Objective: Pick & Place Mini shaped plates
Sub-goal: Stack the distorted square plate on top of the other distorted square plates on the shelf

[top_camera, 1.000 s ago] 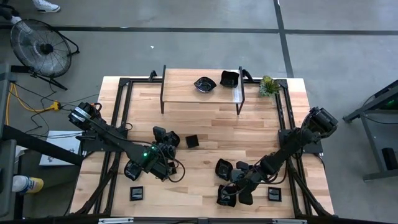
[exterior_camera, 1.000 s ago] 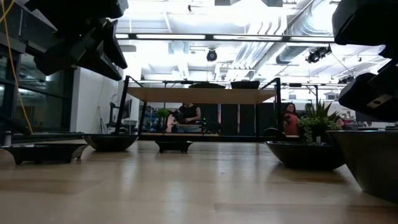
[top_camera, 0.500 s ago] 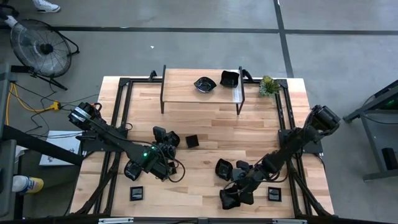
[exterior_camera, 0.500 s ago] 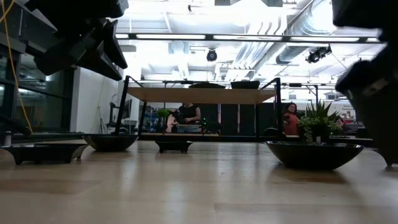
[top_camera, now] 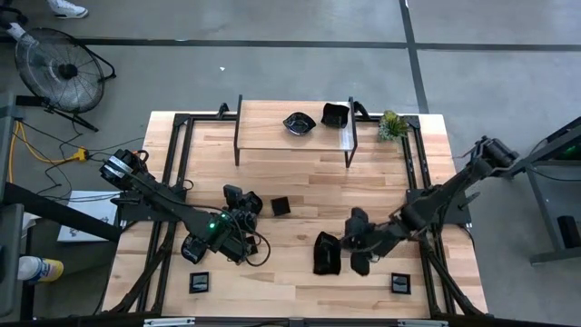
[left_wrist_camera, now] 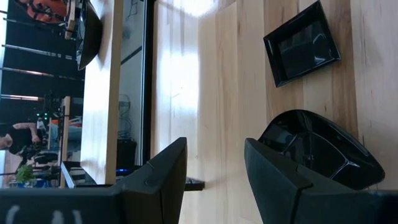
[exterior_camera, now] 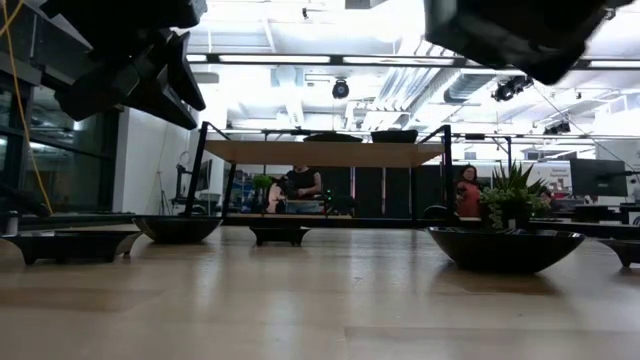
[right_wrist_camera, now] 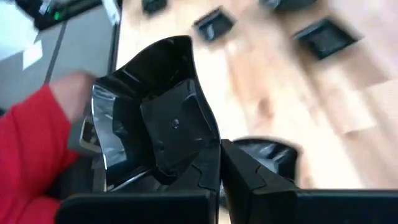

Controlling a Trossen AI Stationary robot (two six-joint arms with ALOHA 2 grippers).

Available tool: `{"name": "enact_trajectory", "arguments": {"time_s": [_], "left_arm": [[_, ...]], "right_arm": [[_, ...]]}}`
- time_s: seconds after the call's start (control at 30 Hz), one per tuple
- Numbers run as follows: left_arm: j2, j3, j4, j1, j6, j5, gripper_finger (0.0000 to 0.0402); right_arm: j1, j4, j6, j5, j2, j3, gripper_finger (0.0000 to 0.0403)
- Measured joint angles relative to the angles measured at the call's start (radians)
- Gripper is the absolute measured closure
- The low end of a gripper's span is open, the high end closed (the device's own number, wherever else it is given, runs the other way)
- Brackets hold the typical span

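While the right tool (top_camera: 338,255) now stands clamped on a wavy-edged black plate (top_camera: 327,259) and carries it clear of the wood, the change from a second ago is plain: then that tool sat low at the near edge of the table (top_camera: 300,186) with its fingers slightly parted around the plate, and now it has shut, risen and swung toward the table's middle. The right wrist view shows the plate (right_wrist_camera: 155,118) tilted on edge, its rim pinched between the two dark fingers (right_wrist_camera: 249,177), with other plates lying on the wood below it. From the low camera, the dark bulk that filled the right of the picture is gone upward, and a shallow bowl-like plate (exterior_camera: 505,247) sits uncovered there.

By my reading the pick is done and the carry has begun; the raised shelf (top_camera: 290,138) at the far side, which already bears two plates (top_camera: 299,123), looks the likely place for it, though that is a guess. A pinch on a glossy rim could slip if the arm swings hard.

The left tool (top_camera: 234,202) waits over the table's left-middle, its fingers (left_wrist_camera: 165,171) partly open and holding nothing, above a rounded plate (left_wrist_camera: 323,149) and near a square one (left_wrist_camera: 301,43). Several more plates lie scattered on the near half of the table, so much of the task remains
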State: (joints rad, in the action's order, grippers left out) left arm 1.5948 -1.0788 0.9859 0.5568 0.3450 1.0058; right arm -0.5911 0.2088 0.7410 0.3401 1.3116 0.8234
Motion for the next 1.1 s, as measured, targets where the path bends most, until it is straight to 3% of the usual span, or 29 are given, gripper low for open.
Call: {"name": "enact_trajectory", "arguments": {"time_s": [0.57,0.9,1.1], "left_arm": [[0.000,0.000,-0.010,0.000,0.000,0.000,0.0245],[0.000,0.000,-0.020,0.000,0.000,0.000,0.0245],[0.000,0.000,-0.020,0.000,0.000,-0.001,0.0245]], "right_arm": [[0.370,0.155,-0.199,-0.057,-0.280,0.000,0.0402],[0.599,0.151,-0.062,0.172,-0.293,0.000,0.0402],[0.716,0.086,-0.015,0.181,-0.293,0.000,0.0402]]}}
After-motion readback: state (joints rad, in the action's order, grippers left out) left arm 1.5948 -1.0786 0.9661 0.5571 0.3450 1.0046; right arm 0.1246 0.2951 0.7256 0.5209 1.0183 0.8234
